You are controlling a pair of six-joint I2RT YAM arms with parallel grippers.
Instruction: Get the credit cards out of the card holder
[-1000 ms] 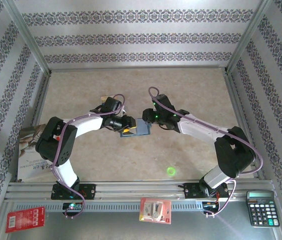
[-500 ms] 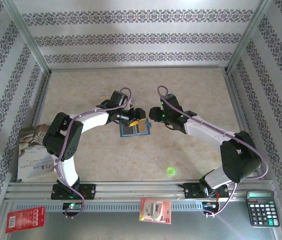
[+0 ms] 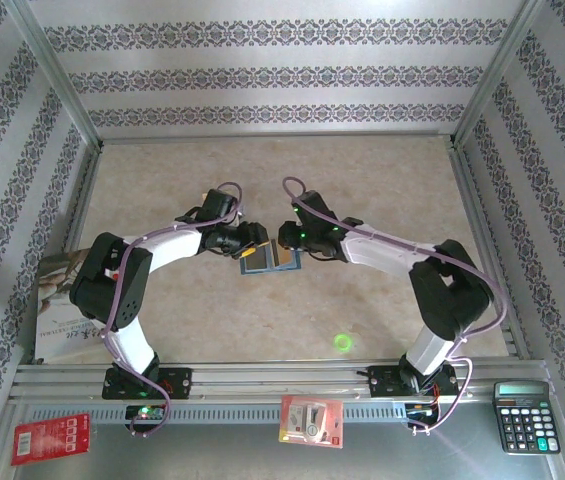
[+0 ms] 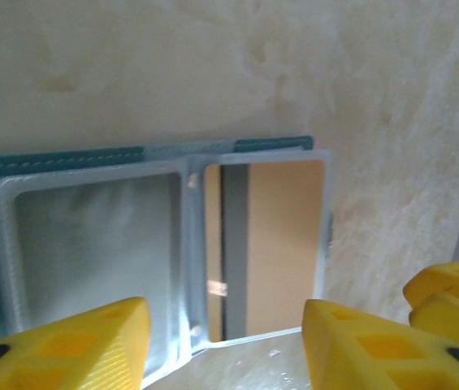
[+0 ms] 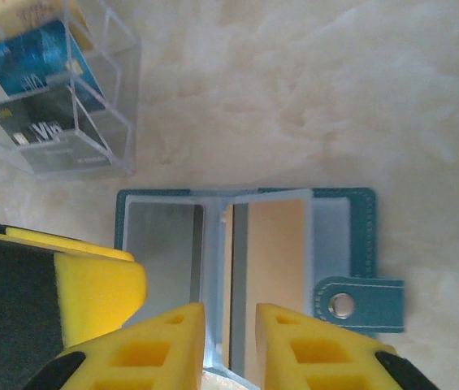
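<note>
Your slate-blue bifold card holder [image 5: 335, 219] lies open and flat on the marbled beige worktop [image 3: 362, 180] between the two arms, with its clear plastic sleeves facing up and its snap tab [image 5: 359, 305] out to one side. A tan-gold plastic card with a dark stripe [image 4: 282, 244] sits in one sleeve, and the sleeve beside it [image 4: 91, 244] holds a grey one. Your left pincer [image 4: 225, 345] hovers with jaws wide, straddling the sleeve's near edge and holding nothing. Your right pincer [image 5: 229, 345] is narrowed to a slim gap over the fold, gripping nothing you can see. Expect the card to be light, stiff and slick — pinch a thin edge at the sleeve's mouth and slide it out flat. The holder is limp and light, so pin it down. Near it, a clear acrylic box [image 5: 107, 122] holds a blue card [image 5: 30, 61] and a dark card [image 5: 34, 126].
</note>
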